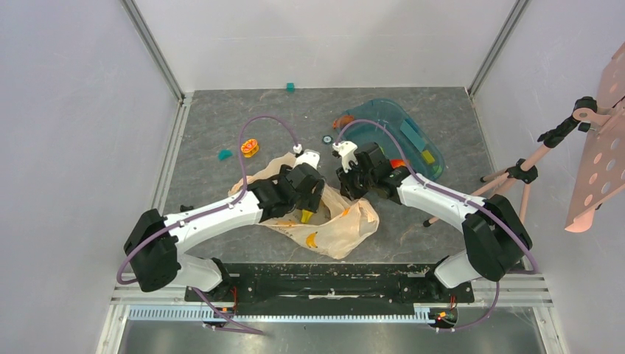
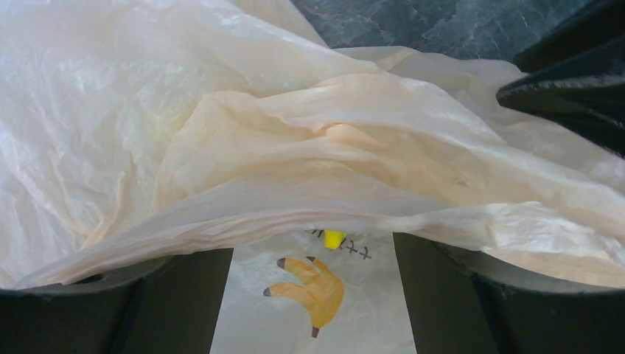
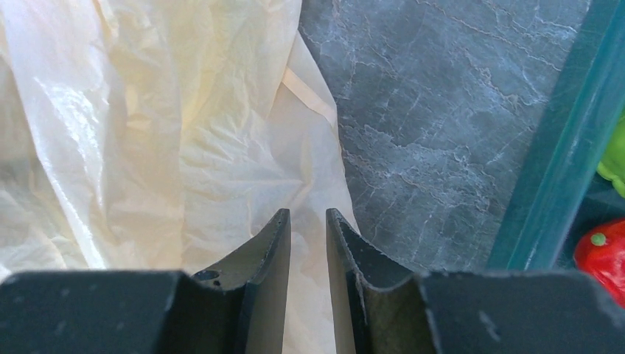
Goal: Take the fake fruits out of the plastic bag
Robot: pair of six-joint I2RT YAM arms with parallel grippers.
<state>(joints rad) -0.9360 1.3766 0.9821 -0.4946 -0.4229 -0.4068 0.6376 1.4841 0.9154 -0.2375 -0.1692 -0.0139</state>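
The plastic bag (image 1: 340, 225), pale peach with orange banana prints, lies crumpled between the arms. My left gripper (image 1: 312, 200) is over its middle, open. In the left wrist view (image 2: 313, 254) its jaws stand wide apart and a fold of the bag (image 2: 295, 147) drapes over the fingertips. A small yellow tip (image 2: 334, 237) of a fruit peeks out under that fold; yellow also shows below the gripper from above (image 1: 306, 216). My right gripper (image 1: 349, 180) is at the bag's far edge. Its jaws (image 3: 307, 215) stand a narrow gap apart over the film (image 3: 162, 133), pinching nothing that I can see.
A teal transparent tub (image 1: 416, 122) stands right of my right gripper; its rim (image 3: 567, 147) is close, with a red fruit (image 3: 601, 254) and a green thing (image 3: 613, 158) inside. An orange-yellow ring toy (image 1: 250, 147) and teal blocks (image 1: 224, 154) lie behind the bag. A pink stand (image 1: 516, 173) is at the right.
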